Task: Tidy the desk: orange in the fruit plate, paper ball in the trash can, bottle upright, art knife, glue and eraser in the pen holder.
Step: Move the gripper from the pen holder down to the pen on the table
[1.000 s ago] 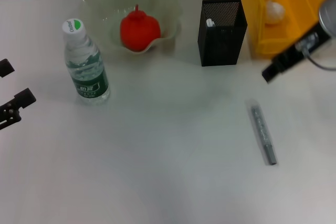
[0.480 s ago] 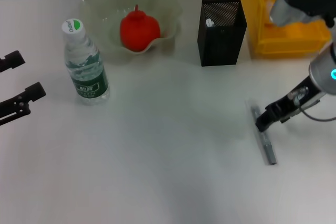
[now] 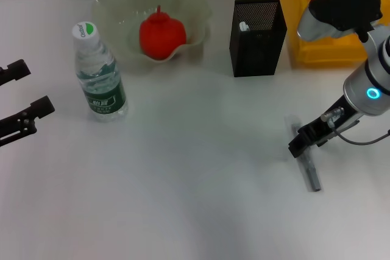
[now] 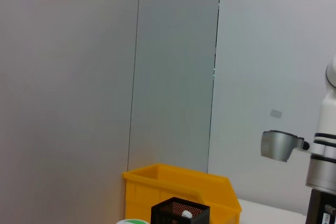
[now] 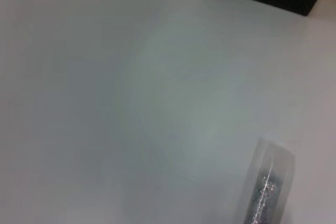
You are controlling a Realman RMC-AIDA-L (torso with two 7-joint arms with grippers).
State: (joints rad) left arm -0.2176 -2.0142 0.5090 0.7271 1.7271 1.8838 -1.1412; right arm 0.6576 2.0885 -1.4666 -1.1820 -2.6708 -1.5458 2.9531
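White and evenly lit, the worktop (image 3: 183,199) carries all the items, with a grey panelled wall behind it in the left wrist view. At the far edge, the fruit plate (image 3: 189,4) holds the orange (image 3: 162,36), stem nub up. Just beside the plate, on the robot's left, the bottle (image 3: 99,74) stands upright with its cap on. To the right of the plate stands the pen holder (image 3: 258,47), with a small white thing visible inside near its rim; what it is cannot be told. Further right, at the far corner, sits the trash can (image 3: 301,35), partly hidden by the right arm's upper housing, so its contents cannot be seen. A slim grey tool in a clear sleeve, apparently the art knife (image 3: 306,156), lies flat on the worktop nearer the robot, well apart from the pen holder. The right gripper (image 3: 303,144) is low over the upper part of this tool, touching or nearly touching it; its fingers are partly open; whether they are closing cannot be told. The right wrist view shows the clear end of the sleeve and a corner of the pen holder. The left gripper (image 3: 21,97) hangs at the left edge, away from everything, its fingers (image 3: 36,109) spread apart and holding nothing.
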